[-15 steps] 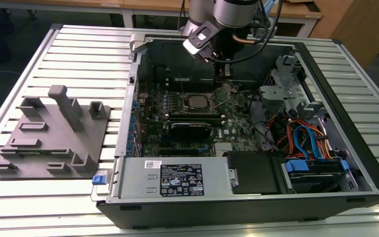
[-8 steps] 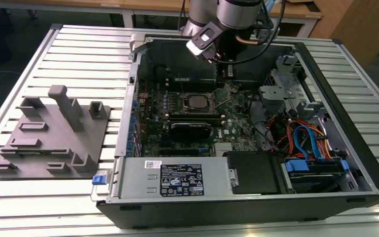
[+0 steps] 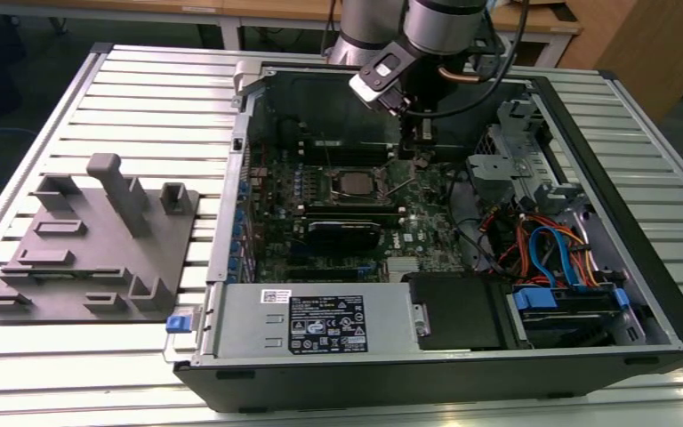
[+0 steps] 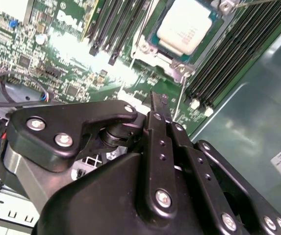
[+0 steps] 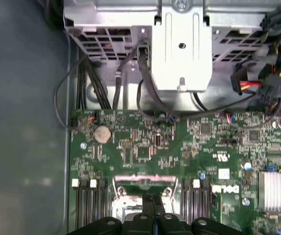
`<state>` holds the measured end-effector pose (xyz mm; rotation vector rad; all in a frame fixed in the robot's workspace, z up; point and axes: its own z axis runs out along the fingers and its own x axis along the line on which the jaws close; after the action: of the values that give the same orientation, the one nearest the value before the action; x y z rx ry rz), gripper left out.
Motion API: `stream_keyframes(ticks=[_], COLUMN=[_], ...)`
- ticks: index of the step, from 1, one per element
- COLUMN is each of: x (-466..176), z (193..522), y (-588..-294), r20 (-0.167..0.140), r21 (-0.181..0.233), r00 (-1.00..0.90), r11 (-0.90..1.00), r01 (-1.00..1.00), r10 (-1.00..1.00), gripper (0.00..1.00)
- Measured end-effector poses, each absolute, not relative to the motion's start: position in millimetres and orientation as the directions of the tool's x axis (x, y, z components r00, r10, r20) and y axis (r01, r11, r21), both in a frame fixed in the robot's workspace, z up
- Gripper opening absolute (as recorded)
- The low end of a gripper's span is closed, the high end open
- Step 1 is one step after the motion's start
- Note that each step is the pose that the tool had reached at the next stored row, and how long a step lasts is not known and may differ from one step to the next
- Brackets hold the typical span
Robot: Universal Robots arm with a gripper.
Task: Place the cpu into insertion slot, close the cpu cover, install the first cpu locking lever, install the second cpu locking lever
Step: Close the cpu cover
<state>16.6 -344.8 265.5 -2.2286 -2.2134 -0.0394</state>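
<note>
Silver-topped cpu [image 4: 187, 24] is seated under the cpu cover [image 4: 154, 52]. The gripper [image 4: 162, 105], fingers pressed together, is poised beside a locking lever [image 4: 179, 95], probably best pushed slowly, squarely.

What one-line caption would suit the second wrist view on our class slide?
Shut gripper poised close to the pale chip seated in the green board.

Shows the pale, silver-topped cpu [image 4: 187, 24] lying flat in the black insertion slot [image 4: 153, 33], silver-grey cpu cover [image 4: 147, 50] framing its edge.
</note>
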Motion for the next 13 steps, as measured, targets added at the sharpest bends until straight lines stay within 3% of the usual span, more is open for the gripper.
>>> stream_keyframes(ticks=[13], x=[27.8], z=[264.6], y=[-344.8], r20=[0.018], r21=[0.012], r00=[0.007], r11=[-0.007], r01=[1.000], r10=[1.000], gripper=[0.10])
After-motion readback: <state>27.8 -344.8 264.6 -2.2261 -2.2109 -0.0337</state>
